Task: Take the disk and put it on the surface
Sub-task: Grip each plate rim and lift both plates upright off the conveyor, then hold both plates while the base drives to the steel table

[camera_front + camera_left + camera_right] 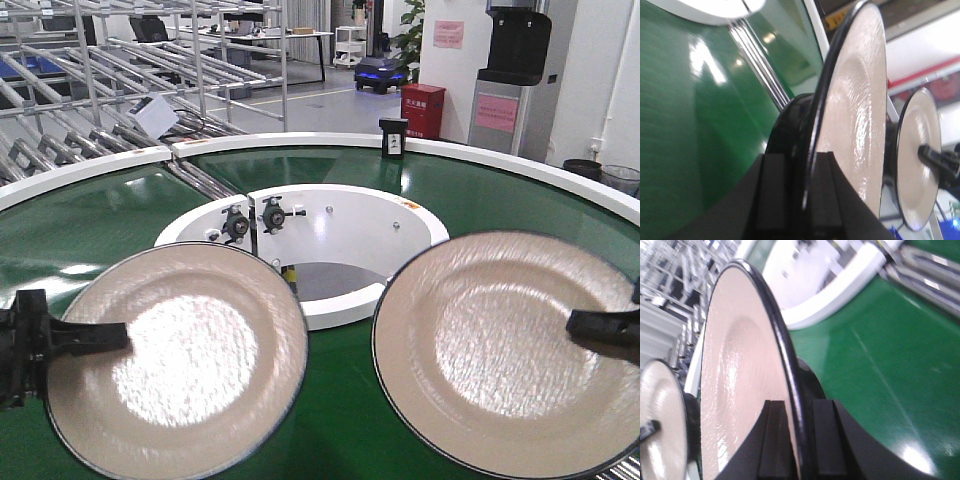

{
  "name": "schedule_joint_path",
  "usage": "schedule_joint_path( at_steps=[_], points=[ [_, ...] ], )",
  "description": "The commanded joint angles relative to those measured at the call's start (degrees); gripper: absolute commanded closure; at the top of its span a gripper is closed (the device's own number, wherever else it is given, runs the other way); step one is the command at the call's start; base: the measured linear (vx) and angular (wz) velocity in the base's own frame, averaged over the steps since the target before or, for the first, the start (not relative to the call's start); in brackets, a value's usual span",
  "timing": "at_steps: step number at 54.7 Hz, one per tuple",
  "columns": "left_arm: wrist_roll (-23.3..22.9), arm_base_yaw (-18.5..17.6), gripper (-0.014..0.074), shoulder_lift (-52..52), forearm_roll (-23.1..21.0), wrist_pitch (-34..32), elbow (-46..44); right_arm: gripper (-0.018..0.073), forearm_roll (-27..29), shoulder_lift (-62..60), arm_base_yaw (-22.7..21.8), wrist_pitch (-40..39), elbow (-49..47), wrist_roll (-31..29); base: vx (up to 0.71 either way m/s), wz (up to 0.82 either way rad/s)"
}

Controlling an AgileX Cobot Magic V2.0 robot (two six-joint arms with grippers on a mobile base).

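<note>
Two cream disks, both bare, are held level above the green conveyor belt (340,400). The left gripper (112,338) is clamped on the left disk (190,360) rim and the right gripper (582,325) on the right disk (490,340) rim, with the arms reaching in from opposite sides.

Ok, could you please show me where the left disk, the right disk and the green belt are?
left disk (180,360): front view, middle of its pale face.
right disk (505,350): front view, middle of its pale face.
green belt (80,225): front view, bare stretch behind the left disk.
</note>
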Motion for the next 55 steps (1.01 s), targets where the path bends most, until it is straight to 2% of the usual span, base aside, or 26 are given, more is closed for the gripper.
schedule_joint_path(
  at_steps=[1, 14, 55],
  points=[
    [-1.19, -0.84, 0.0597, -4.72, -7.44, 2.95, -1.17, 0.0568, 5.35, -4.14, -0.51, 1.56, -1.93, 1.53, 0.0, 0.0],
    [-3.06, -0.84, 0.0597, -7.16, -8.14, 3.01, -1.23, 0.0568, 6.91, -5.21, -0.51, 1.64, -1.93, 2.24, 0.0, 0.0],
    [-3.02, -0.84, 0.0597, -7.46, -8.06, 3.36, -1.23, 0.0568, 7.1, -5.21, -0.51, 1.56, -1.93, 2.24, 0.0, 0.0]
  ],
)
